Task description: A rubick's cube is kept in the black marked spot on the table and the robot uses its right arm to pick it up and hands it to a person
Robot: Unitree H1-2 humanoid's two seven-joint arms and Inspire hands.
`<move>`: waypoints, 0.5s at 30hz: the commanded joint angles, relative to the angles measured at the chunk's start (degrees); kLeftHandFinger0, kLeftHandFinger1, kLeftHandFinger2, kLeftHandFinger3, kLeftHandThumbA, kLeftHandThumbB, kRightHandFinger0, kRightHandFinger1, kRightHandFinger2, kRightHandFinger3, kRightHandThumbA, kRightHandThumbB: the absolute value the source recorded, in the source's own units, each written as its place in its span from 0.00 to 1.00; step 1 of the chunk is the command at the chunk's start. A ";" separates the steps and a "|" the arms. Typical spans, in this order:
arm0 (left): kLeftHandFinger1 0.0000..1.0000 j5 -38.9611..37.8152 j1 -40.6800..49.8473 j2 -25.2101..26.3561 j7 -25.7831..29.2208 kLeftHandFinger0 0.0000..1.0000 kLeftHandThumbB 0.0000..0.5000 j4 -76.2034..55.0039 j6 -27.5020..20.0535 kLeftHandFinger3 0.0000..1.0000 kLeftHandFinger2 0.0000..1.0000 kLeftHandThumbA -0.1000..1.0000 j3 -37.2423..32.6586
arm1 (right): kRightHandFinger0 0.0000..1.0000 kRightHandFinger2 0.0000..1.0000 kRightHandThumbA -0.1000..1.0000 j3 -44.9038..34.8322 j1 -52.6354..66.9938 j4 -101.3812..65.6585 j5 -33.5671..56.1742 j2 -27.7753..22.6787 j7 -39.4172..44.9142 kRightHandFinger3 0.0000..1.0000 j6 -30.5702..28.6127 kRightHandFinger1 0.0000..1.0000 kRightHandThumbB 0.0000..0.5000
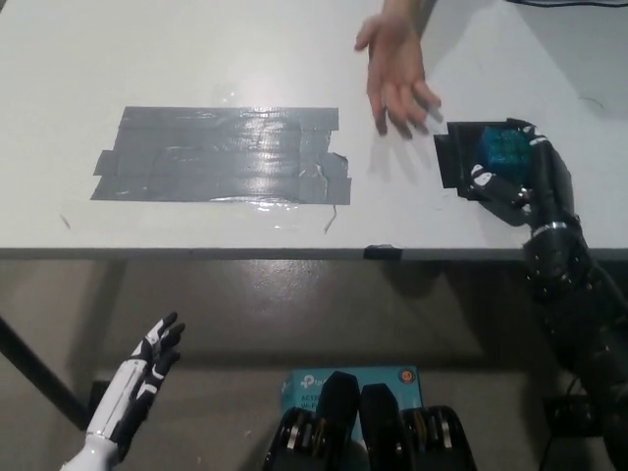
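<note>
White table (196, 49) filled the upper half of the head view, with a broad patch of grey tape (224, 155) stuck across its middle and a small black marked spot (453, 157) near its right front edge. On that spot sat the rubick's cube (502, 147), its blue-green face showing. The black right hand (520, 175) lay around the cube, fingers curled against its sides and gripping it while it remained over the mark. A person's hand (394, 71) reached in from the far side, palm open, fingers spread, hovering just beside the spot's left corner. Below the table edge, at lower left, the white left hand (147, 365) hung idle with fingers apart, holding nothing.
</note>
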 commanded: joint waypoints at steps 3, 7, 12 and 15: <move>1.00 -0.62 0.57 0.12 -1.30 0.95 0.49 -3.66 1.92 1.00 1.00 0.95 -0.33 | 0.00 0.64 0.00 -5.42 7.89 -27.14 2.65 -0.93 0.65 0.86 3.01 0.13 0.34; 1.00 -0.37 0.87 0.22 -1.29 0.97 0.50 -3.66 1.92 1.00 1.00 0.96 -0.27 | 0.00 0.75 0.00 -7.31 8.00 -39.82 4.49 -0.40 3.36 0.87 7.78 0.17 0.32; 1.00 -0.02 1.29 0.13 -0.93 0.96 0.54 -3.22 0.77 1.00 0.99 0.95 -0.15 | 0.00 0.78 0.00 -6.18 6.46 -51.89 2.33 0.42 4.39 0.87 11.81 0.27 0.34; 1.00 -0.39 2.25 0.17 -1.16 0.97 0.54 -4.55 1.80 1.00 1.00 0.95 -0.07 | 0.00 0.82 0.00 -4.76 4.94 -56.12 0.88 1.08 5.70 0.88 15.11 0.33 0.35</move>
